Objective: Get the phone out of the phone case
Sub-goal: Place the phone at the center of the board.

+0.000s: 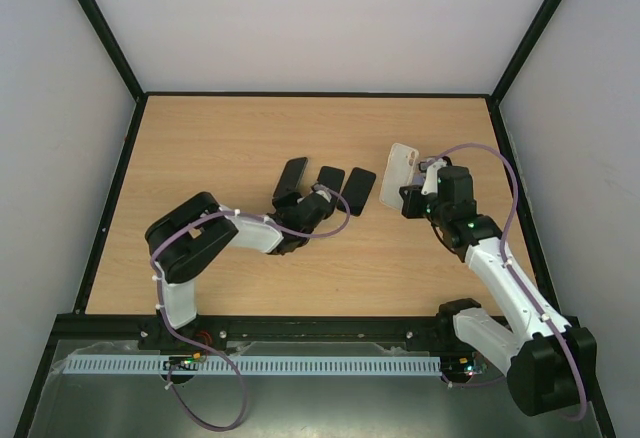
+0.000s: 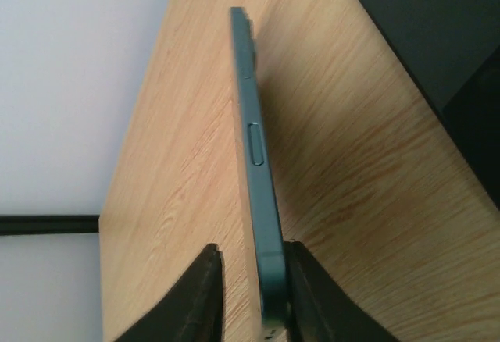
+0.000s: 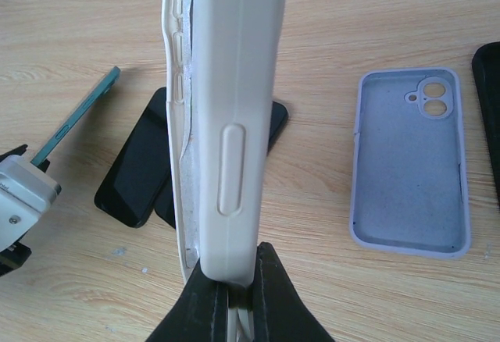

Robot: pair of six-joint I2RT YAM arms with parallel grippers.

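Now left gripper [image 2: 251,258] lets go of the likely slippery teal phone [image 2: 251,123]; right gripper [image 3: 238,276] clamps the soft cream case [image 3: 234,84].

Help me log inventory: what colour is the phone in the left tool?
Dark teal phone, clearest in the left wrist view.

The right tool [image 3: 231,283] pinches a cream phone case [image 3: 234,84] edge-on.

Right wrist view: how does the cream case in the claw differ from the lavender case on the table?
The cream case stands on edge, pinched by the right claw; the lavender case lies flat on the table, untouched. Cream shows its side buttons; lavender shows its empty inside and camera cutouts. Both are phone cases.
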